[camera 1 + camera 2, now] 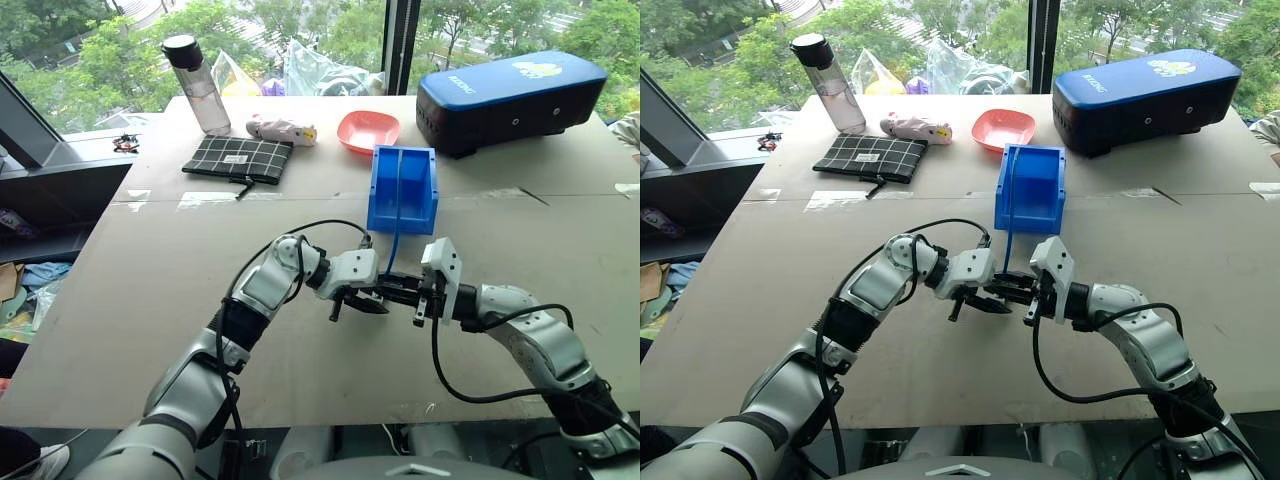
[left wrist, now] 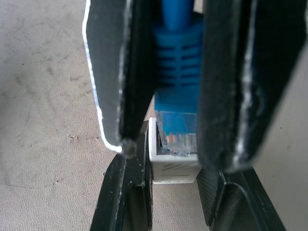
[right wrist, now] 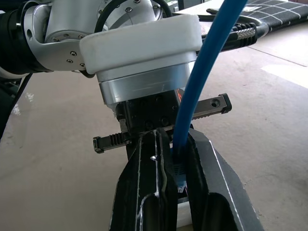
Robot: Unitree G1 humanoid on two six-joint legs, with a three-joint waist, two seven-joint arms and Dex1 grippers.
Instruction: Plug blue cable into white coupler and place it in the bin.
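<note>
My two grippers meet tip to tip over the middle of the table, just in front of the bin (image 1: pixel 381 200). The left gripper (image 1: pixel 380 303) is shut on the white coupler (image 2: pixel 173 166), a small white block between its fingers. The right gripper (image 1: pixel 390 290) is shut on the blue cable (image 2: pixel 177 72). The cable's clear plug sits in the coupler's opening; how deep it goes, I cannot tell. From the right gripper (image 3: pixel 171 142) the blue cable (image 1: pixel 394 235) rises and runs back into the bright blue bin.
Behind the bin stand a red bowl (image 1: pixel 368 130) and a large dark-blue case (image 1: pixel 510 95). A water bottle (image 1: pixel 197 85), a checked pouch (image 1: pixel 238 158) and a small plush toy (image 1: pixel 282 129) lie at the back left. Black robot cables loop over both forearms.
</note>
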